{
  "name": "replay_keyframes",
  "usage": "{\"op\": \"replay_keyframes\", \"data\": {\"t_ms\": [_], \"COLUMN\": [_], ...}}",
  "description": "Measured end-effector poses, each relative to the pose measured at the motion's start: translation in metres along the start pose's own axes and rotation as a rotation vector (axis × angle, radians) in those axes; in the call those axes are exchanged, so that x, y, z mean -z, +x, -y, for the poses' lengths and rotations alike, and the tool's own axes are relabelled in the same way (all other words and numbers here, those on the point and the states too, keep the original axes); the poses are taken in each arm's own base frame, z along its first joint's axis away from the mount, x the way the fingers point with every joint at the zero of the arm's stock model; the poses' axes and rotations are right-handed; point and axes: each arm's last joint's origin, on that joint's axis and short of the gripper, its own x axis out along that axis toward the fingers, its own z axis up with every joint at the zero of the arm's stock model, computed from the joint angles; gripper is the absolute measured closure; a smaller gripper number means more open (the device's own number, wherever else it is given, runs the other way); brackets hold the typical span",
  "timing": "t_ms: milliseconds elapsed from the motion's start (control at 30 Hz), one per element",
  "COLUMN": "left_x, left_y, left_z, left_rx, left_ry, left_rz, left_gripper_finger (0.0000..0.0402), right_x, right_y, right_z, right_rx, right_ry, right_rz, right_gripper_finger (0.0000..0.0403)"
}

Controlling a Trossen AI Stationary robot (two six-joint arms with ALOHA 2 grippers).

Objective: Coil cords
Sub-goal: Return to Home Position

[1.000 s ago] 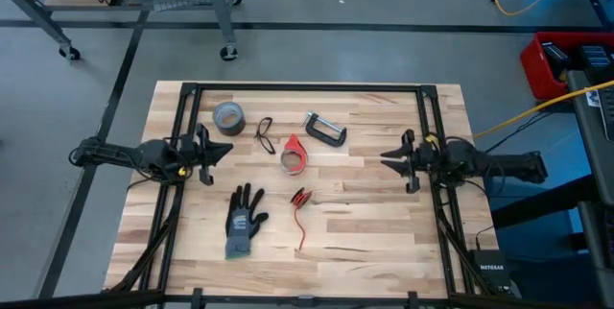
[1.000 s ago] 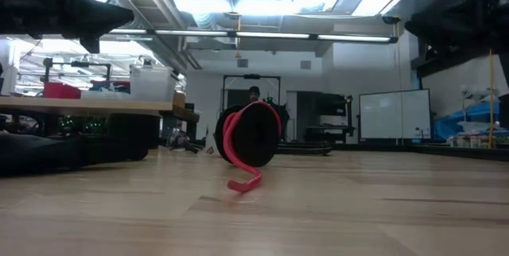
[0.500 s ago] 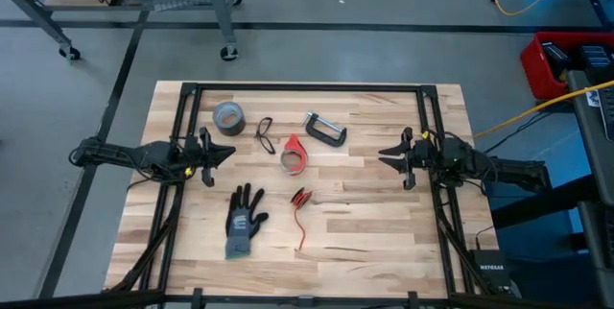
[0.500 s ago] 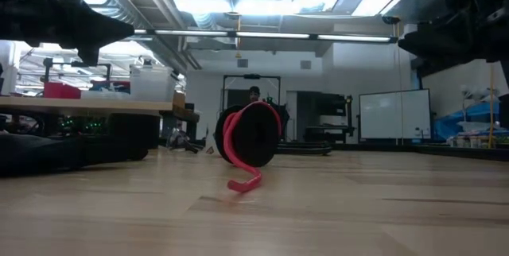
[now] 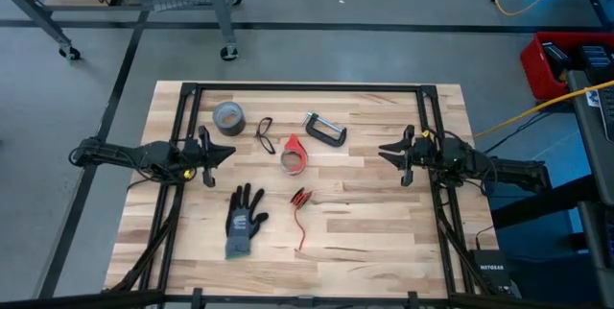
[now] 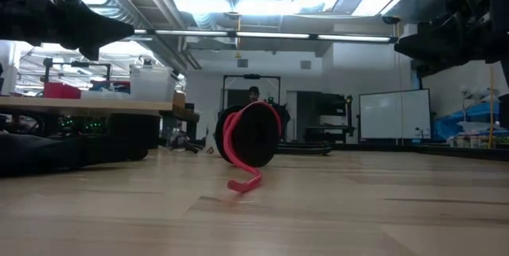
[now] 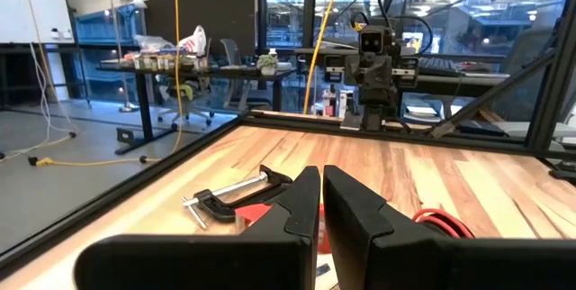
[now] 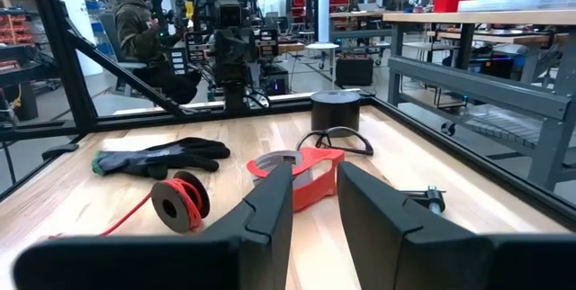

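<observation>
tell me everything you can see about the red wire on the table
The red wire is thin and flexible, mostly wound on a small dark spool that stands on its edge on the wooden table. A loose tail runs off the spool across the boards, and the low view shows a curled red end in front of the spool. It lies beside the black glove, apart from it. Only the table touches it.
</observation>
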Motion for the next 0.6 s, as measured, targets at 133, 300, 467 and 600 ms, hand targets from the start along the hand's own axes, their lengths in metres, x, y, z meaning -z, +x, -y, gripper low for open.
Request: {"op": "replay_keyframes", "data": {"t_ms": [133,300,467,600], "left_x": [0.0000,0.0000,0.0000,0.0000], "left_y": [0.0000,0.0000,0.0000,0.0000], "left_z": [0.0000,0.0000,0.0000,0.0000], "left_rx": [0.000,0.000,0.001,0.001], "left_ry": [0.003,0.001,-0.002,-0.002], "left_rz": [0.000,0.000,0.000,0.000], "left_gripper_finger": [0.0391,0.0391,0.0391,0.0391], "right_x": [0.0001,0.0002,0.0003,0.0003], "right_y": [0.0000,0.0000,0.0000,0.0000], "right_z": [-0.0001,-0.0004,-0.0004,-0.0004], "right_rx": [-0.003,-0.012,-0.012,-0.012], "right_ry": [0.000,0.000,0.000,0.000], "right_rz": [-0.001,-0.003,-0.003,-0.003], "right_gripper_finger": [0.0308,0.0308,0.0308,0.0308]}}
